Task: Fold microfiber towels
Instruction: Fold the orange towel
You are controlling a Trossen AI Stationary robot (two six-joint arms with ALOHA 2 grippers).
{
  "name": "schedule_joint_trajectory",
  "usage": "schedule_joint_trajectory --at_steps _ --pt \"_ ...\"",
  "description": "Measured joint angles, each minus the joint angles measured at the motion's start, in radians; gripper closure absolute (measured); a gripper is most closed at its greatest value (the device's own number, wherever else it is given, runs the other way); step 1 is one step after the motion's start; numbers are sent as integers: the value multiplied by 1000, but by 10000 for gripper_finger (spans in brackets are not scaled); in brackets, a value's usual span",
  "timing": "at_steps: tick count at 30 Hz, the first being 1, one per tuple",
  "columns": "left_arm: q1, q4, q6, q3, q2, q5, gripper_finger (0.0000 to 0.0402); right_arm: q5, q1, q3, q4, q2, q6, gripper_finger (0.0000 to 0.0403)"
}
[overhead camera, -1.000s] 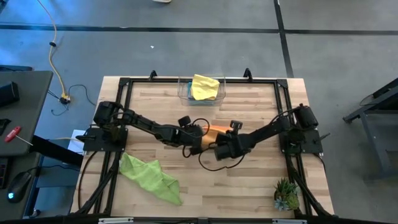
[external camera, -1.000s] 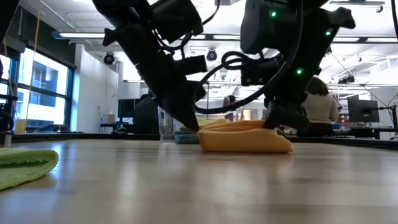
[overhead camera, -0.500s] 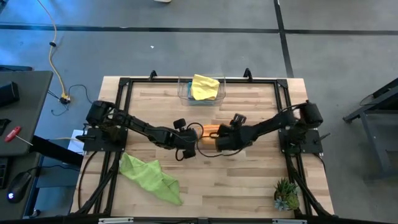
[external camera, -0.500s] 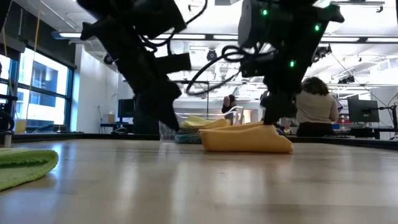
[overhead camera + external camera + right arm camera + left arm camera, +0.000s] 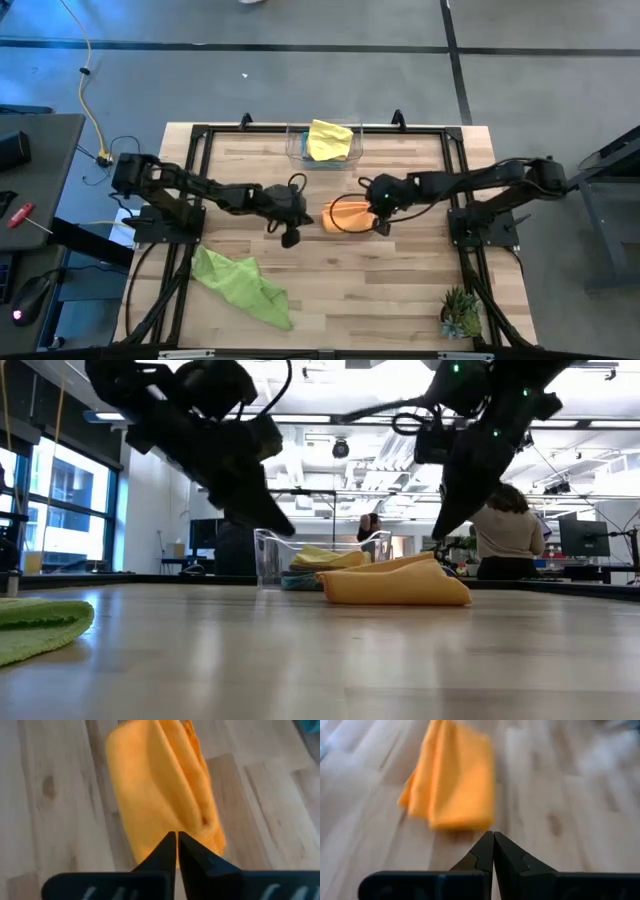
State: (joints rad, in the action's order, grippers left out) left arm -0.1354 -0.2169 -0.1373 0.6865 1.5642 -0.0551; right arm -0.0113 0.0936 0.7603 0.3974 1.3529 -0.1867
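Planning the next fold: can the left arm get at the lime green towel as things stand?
Probably yes. The lime green towel lies uncovered on the left arm's side of the table, nothing on it, and the left end effector, shut and empty, hangs just beyond it.

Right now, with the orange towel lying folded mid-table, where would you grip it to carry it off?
Probably the orange towel is best pinched at its thick folded edge, which faces the left gripper, coming in low from that side. The layers stack neatly there, while the end toward the right gripper looks rumpled and looser.
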Motion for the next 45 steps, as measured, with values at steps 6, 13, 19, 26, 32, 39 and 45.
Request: schedule_joint_trajectory --at_steps 6,13,19,26,32,39,45 --pt "-96 35 0 25 1 -239 401 -135 107 -17 60 -29 75 383" --pt "-121 28 -130 75 0 -251 359 -179 114 63 132 -63 -77 346" --pt "-112 25 -250 109 0 -119 329 -79 71 178 199 -50 -136 265" --pt "-104 23 -178 111 11 -67 387 -7 43 215 162 34 74 221" --pt "-100 44 -234 110 10 -6 397 -21 29 215 135 139 302 231" --pt "-101 93 -214 108 10 -8 401 -100 51 214 69 231 364 282" --pt "-107 84 -178 92 10 -51 401 -82 57 214 73 298 321 315"
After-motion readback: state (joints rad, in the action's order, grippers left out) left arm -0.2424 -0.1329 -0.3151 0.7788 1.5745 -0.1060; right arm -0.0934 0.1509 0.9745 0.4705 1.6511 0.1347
